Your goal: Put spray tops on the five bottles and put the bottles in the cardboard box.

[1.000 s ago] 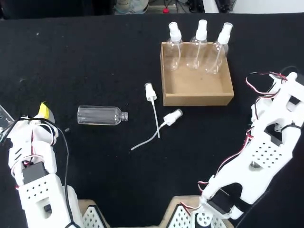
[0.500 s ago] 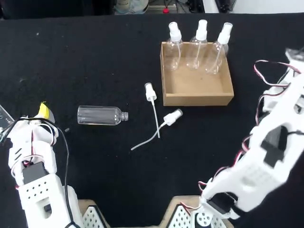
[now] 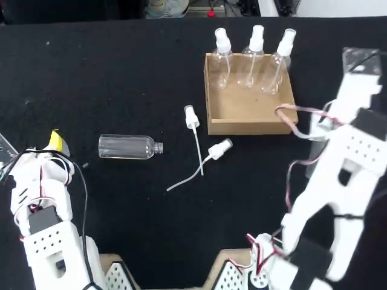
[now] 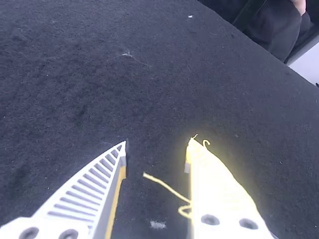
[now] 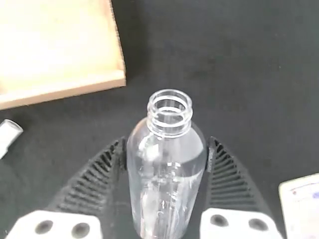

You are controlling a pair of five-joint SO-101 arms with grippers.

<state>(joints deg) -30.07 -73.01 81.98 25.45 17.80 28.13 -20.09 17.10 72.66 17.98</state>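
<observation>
right gripper [image 5: 167,143] clamped on an uncapped clear bottle [image 5: 168,164], its mouth near a corner of the cardboard box [image 5: 65,85] | left gripper [image 4: 157,145] partly open over the black table [image 4: 99,59], well apart from the box | three capped bottles [image 3: 253,57] upright inside the box | lying bottle [image 3: 130,147] and two spray tops [image 3: 221,148] outside the box

Five bottles [image 3: 130,147], two loose spray tops [image 3: 219,148], one cardboard box [image 3: 251,127]

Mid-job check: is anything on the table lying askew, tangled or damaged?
An uncapped bottle lies on its side between the left arm and the cardboard box. Two loose spray tops lie beside the box with their tubes crossed. A frayed yellow thread trails from the left pincer.
</observation>
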